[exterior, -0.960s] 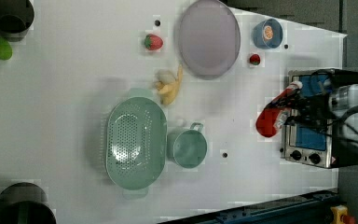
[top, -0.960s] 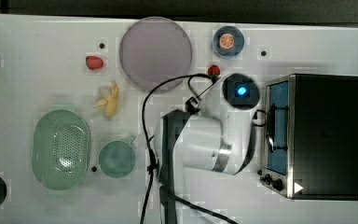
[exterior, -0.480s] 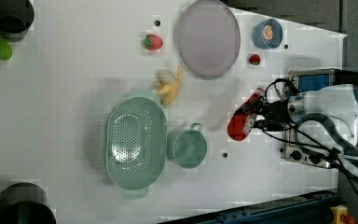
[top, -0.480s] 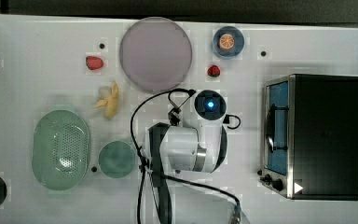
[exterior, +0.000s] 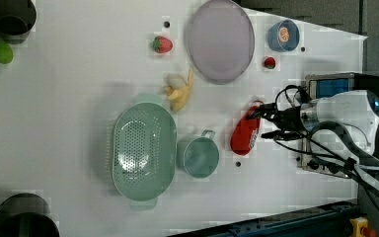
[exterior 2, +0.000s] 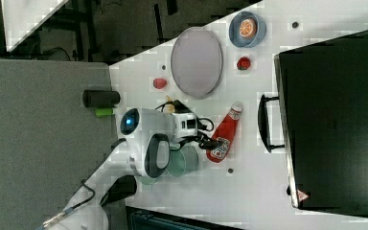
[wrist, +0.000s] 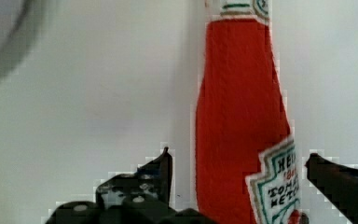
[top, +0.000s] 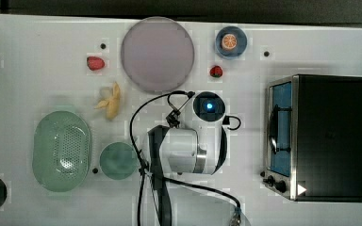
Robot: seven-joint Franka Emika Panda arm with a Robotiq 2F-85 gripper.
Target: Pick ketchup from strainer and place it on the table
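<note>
Lying between the parted fingers (wrist: 161, 177) of the gripper (wrist: 237, 186), the ketchup (wrist: 242, 121) is seen with gaps on both sides.

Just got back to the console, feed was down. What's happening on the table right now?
The arm's gripper is at the ketchup, which lies on the table between the round green cup and the toaster oven. In the wrist view the fingers stand open on either side of the bottle with gaps showing, so it looks released. The strainer sits empty at the left view's left of the cup.
</note>
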